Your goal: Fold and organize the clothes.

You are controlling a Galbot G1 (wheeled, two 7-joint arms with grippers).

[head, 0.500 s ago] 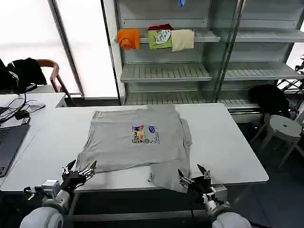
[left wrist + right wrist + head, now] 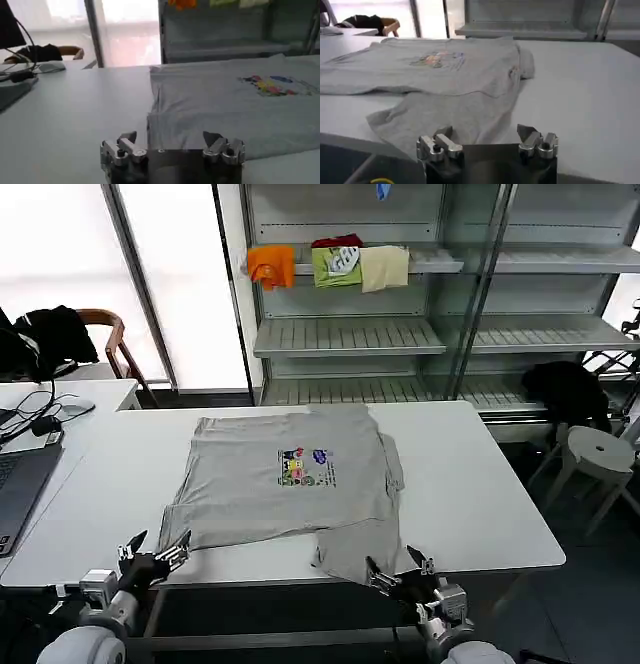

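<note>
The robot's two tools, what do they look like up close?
Both the left tool and the right tool have a dark body with two short silver metal fingers, each ending in a pointed dark tip and fixed with round screws. The arms behind are pale grey.

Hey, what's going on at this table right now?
A grey T-shirt lies spread on the white table, one part hanging over the near edge. The left gripper and the right gripper hover open at that edge, one near each lower corner, neither holding the fabric. Folding has not started.
</note>
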